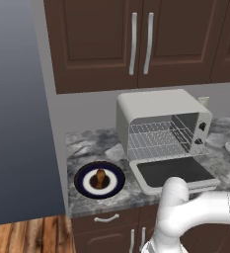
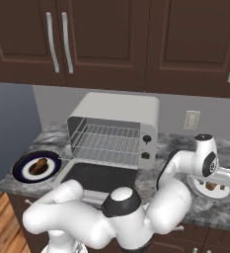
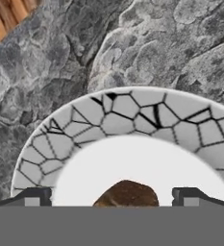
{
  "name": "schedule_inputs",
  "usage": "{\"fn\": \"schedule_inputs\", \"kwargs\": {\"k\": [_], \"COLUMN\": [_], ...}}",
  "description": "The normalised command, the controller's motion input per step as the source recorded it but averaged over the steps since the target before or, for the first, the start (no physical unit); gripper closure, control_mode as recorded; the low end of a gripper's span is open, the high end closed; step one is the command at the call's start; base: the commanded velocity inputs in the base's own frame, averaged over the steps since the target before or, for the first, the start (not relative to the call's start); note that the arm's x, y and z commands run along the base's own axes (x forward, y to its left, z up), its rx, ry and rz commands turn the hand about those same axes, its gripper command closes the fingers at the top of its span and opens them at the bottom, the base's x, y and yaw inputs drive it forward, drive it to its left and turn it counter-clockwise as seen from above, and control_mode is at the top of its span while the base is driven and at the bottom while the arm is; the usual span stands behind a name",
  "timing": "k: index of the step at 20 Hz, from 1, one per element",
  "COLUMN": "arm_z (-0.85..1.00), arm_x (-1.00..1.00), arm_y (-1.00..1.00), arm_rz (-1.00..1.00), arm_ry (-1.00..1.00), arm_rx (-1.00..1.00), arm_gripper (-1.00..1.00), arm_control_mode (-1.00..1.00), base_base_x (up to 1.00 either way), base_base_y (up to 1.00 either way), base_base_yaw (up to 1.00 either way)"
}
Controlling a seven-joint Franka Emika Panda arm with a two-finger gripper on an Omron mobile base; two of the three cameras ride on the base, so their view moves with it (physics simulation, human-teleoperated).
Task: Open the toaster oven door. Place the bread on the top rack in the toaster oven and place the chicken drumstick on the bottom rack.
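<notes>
Starting at the left: the blue plate (image 1: 79, 180) is sitting near the counter's end with a brown piece of food (image 1: 100, 178) on it, which I'm guessing is the chicken drumstick. I'm not touching that one right now.

In the middle, the toaster oven (image 1: 156, 106) is standing with its door (image 1: 173, 170) folded down flat. The wire racks (image 1: 158, 133) are showing inside, so I'm counting the door step as done.

Over on the right is where I'm working. My gripper (image 2: 212, 184) is hanging over the crackle-patterned plate (image 3: 118, 110) on the grey stone counter (image 3: 46, 72). My fingertips (image 3: 36, 196) are spread wide, holding nothing. A brown lump (image 3: 127, 192) is lying on the plate's white centre, right between them. I'm betting it's the bread, though I can't tell for sure from the little that's showing.

So I'm thinking about the grab:
- It's sitting slightly toward one finger, so I'm wanting to centre up before going lower.
- I'm planning a straight descent, stopping short of scraping the plate.
- Squeezing gently, since bread is probably squashy.
- Lifting well clear of the rim before swinging toward the top rack.
</notes>
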Motion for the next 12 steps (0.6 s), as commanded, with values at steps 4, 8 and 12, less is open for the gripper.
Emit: {"fn": "schedule_inputs", "kwargs": {"k": [4, 8, 12], "arm_z": [-0.18, -0.02, -0.22], "arm_x": [0.27, 0.51, 0.48], "arm_y": [-0.02, 0.0, 0.0], "arm_rz": [0.0, 0.0, 0.0], "arm_ry": [0.0, 0.0, 0.01], "arm_rx": [0.01, 0.0, 0.0], "arm_gripper": [-1.0, -1.0, 1.0], "arm_control_mode": [-1.0, -1.0, -1.0], "base_base_x": [0.0, 0.0, 0.0], "base_base_y": [0.0, 0.0, 0.0], "base_base_yaw": [0.0, 0.0, 0.0]}}
